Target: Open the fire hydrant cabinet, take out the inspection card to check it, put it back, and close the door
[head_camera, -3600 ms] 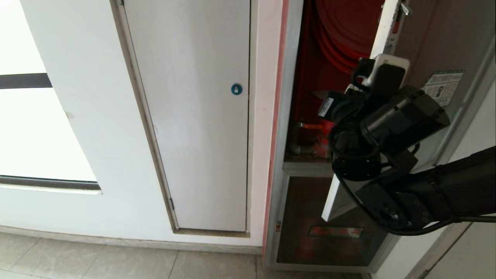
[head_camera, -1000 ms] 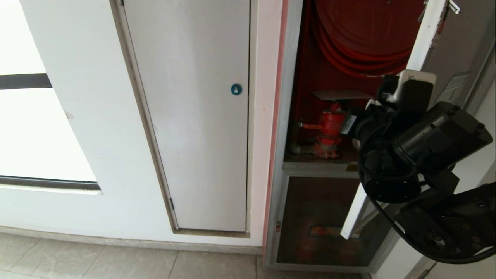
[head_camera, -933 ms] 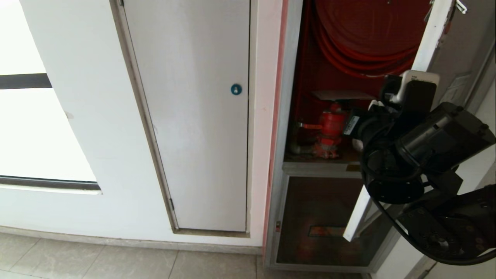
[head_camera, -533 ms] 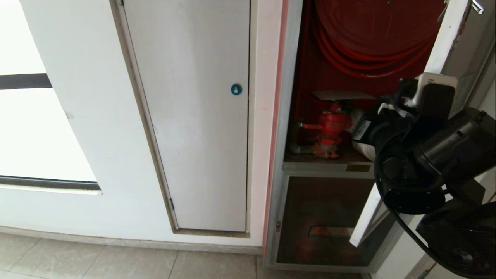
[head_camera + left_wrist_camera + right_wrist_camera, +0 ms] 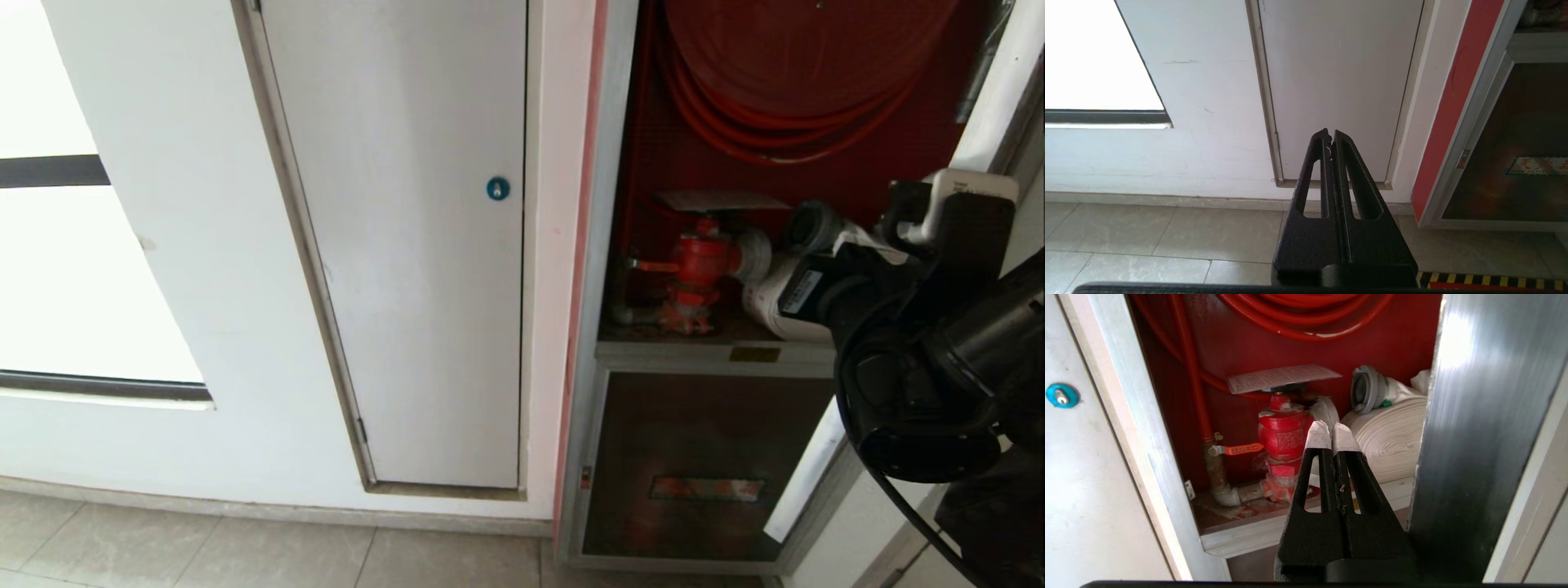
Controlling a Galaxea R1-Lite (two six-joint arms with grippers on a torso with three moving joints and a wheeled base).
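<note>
- The tall brushed silver metal-framed fire hydrant cabinet (image 5: 608,245) takes up the right side of the wall in front of me, red inside, and it's standing open.
- Its door (image 5: 1478,428), the big panel in a silver metal frame, is swung out on the cabinet's right edge; from my right wrist I mostly see the shiny frame edge-on.
- Left of the cabinet there's a plain white panel (image 5: 408,245) with a small blue round lock (image 5: 498,189), shut.
- A coiled red hose reel (image 5: 784,73) fills the top of the cabinet.
- A white rolled hose (image 5: 1392,437) lies on the cabinet shelf toward its right side, just beside the valve.
- The red hydrant valve (image 5: 1284,437) stands on the shelf toward the left.
- The inspection card (image 5: 1282,377), a thin whitish sheet with fine printed rows, lies flat on top of the valve.
- My right gripper (image 5: 1331,433) is pinched closed on nothing, hanging in front of the opening, beside the door frame.
- My left gripper (image 5: 1330,136) is parked low, fingers closed and empty, pointing at the foot of the white panel.
</note>
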